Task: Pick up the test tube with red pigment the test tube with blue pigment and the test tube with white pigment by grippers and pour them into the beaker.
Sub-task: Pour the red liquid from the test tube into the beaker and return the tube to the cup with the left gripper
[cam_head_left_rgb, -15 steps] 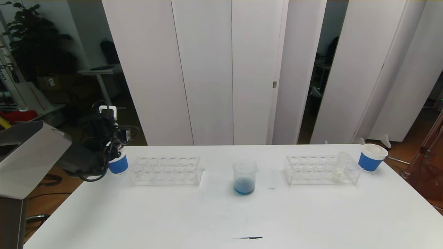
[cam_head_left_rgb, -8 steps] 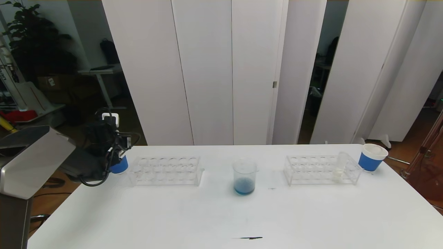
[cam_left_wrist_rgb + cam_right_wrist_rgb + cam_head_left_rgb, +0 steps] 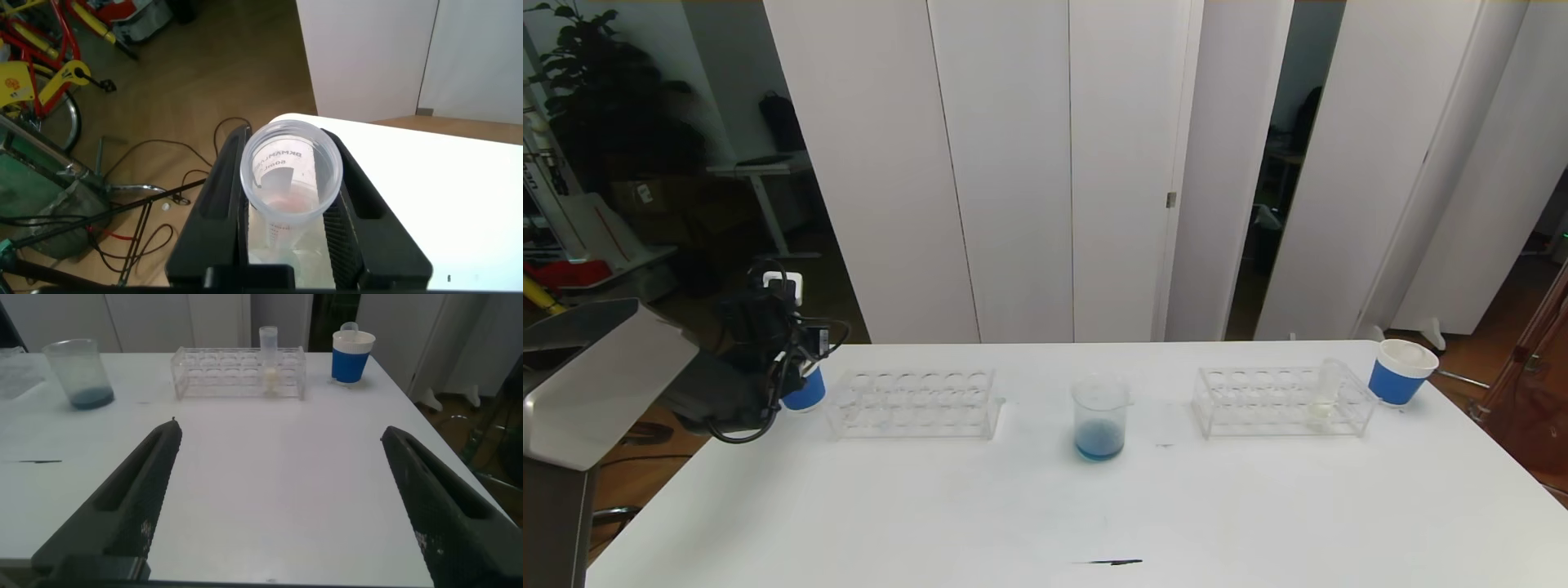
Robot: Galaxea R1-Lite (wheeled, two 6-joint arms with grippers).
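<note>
My left gripper (image 3: pixel 796 369) is at the table's far left corner, over a blue-banded paper cup (image 3: pixel 806 394). In the left wrist view the left gripper (image 3: pixel 290 167) is shut on a clear test tube (image 3: pixel 290 175) with a faint reddish trace inside, its mouth facing the camera. The beaker (image 3: pixel 1100 416) stands mid-table with blue pigment in its bottom; it also shows in the right wrist view (image 3: pixel 78 371). The tube with white pigment (image 3: pixel 1327 394) stands in the right rack (image 3: pixel 1278 400) and shows in the right wrist view (image 3: pixel 268 359). No tube with blue pigment shows. My right gripper (image 3: pixel 282 429) is open and empty above the near table.
An empty clear rack (image 3: pixel 915 404) stands left of the beaker. A second blue-banded cup (image 3: pixel 1398 371) stands at the far right, with a clear tube in it (image 3: pixel 349 328). A black mark (image 3: pixel 1107 562) lies near the front edge. White panels stand behind the table.
My left gripper with the tube has moved slightly right and down over the left cup, hiding more of it. Nothing else has moved.
</note>
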